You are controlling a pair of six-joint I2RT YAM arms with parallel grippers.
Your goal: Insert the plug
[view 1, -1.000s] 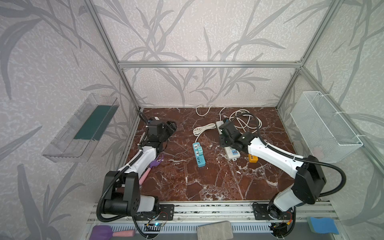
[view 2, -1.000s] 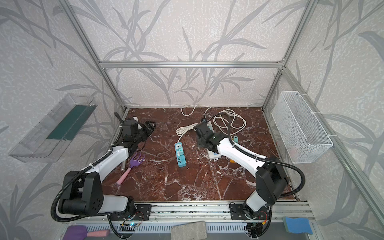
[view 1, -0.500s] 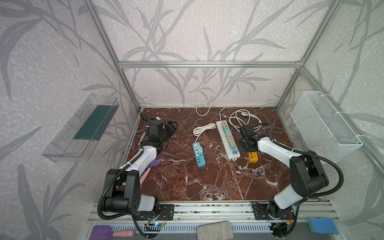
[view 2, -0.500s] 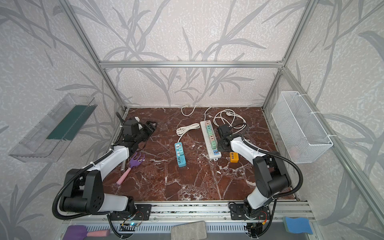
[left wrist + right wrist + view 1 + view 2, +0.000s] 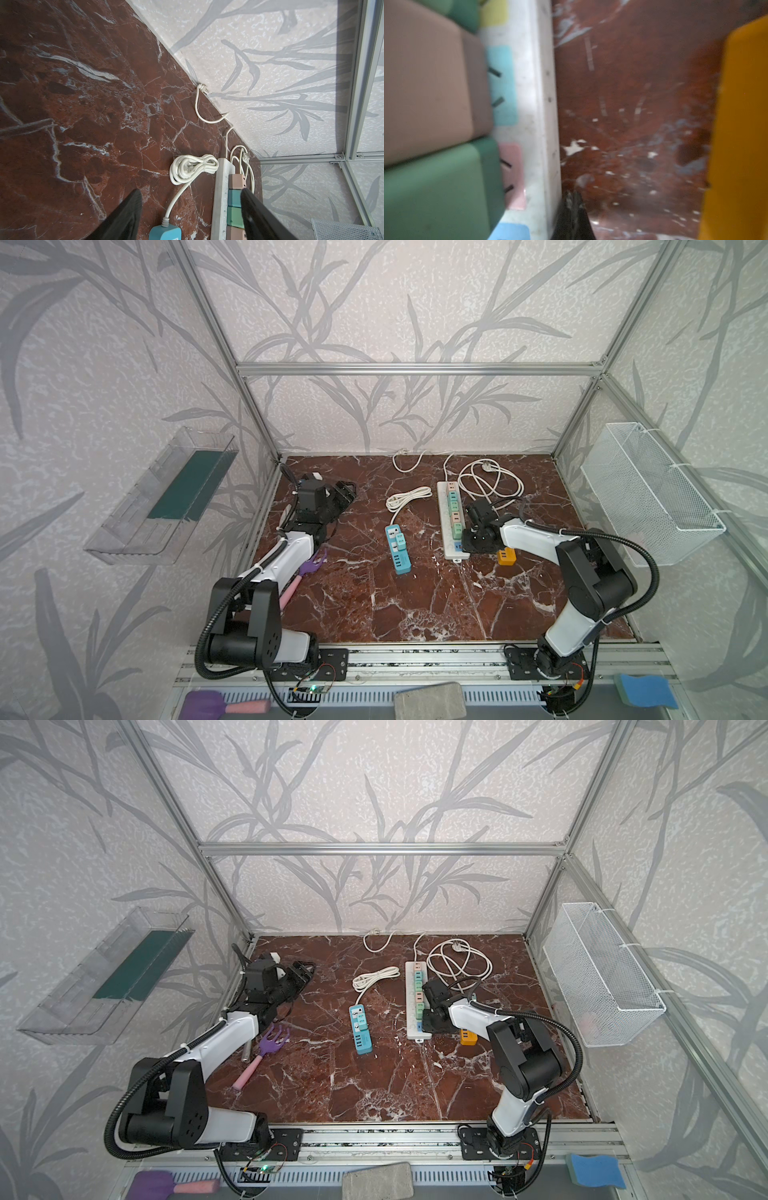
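Right wrist view: right jaws, newly shut and empty, sit right of the power strip (image 5: 537, 104); yellow power strip ungrasped; left jaws wide.

The near half of the marble floor (image 5: 415, 605) lies bare, and an open lane runs between the blue power strip (image 5: 398, 549) and the white power strip (image 5: 443, 522), closed at its far end by a bundled cord (image 5: 405, 499). A loose cord loop (image 5: 494, 485) clutters the far right, the right gripper (image 5: 571, 207) fills the gap between that strip and the orange power strip, and a purple rake (image 5: 274, 1043) lies near the left edge.
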